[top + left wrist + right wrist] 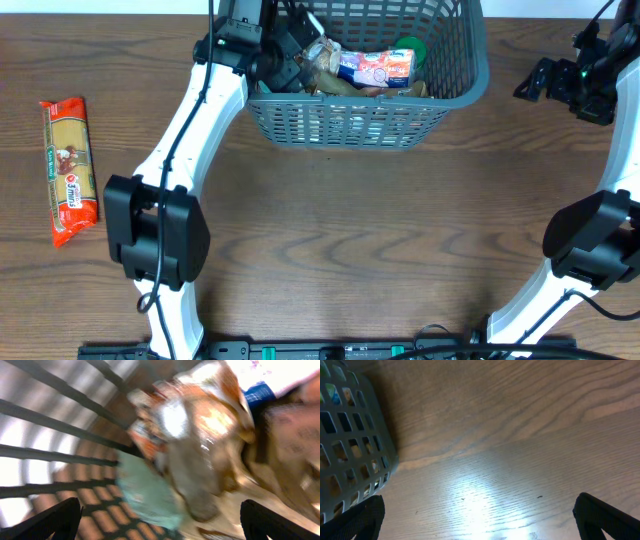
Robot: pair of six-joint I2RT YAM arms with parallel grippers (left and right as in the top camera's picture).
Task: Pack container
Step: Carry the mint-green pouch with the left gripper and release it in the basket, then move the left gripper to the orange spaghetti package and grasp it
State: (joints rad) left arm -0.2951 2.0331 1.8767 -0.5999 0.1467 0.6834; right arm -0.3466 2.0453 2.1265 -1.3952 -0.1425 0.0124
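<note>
The container (pixel 400 125) is a dark grey-blue slotted basket at the top middle of the table, holding several food packets (pixel 375 68). My left gripper (pixel 290 60) is at the basket's left wall, inside the rim. In the left wrist view it (pixel 160 522) is open, with brown and teal packets (pixel 200 450) just ahead of the fingers and the basket's slats (pixel 50 410) to the left. My right gripper (pixel 545 80) hovers open and empty over bare table right of the basket; the right wrist view (pixel 480 515) shows the basket's corner (pixel 350 450) at the left.
A long red and yellow pasta packet (pixel 68 168) lies on the table at the far left, away from both arms. The arm bases stand at the front left (pixel 155 235) and front right (pixel 590 240).
</note>
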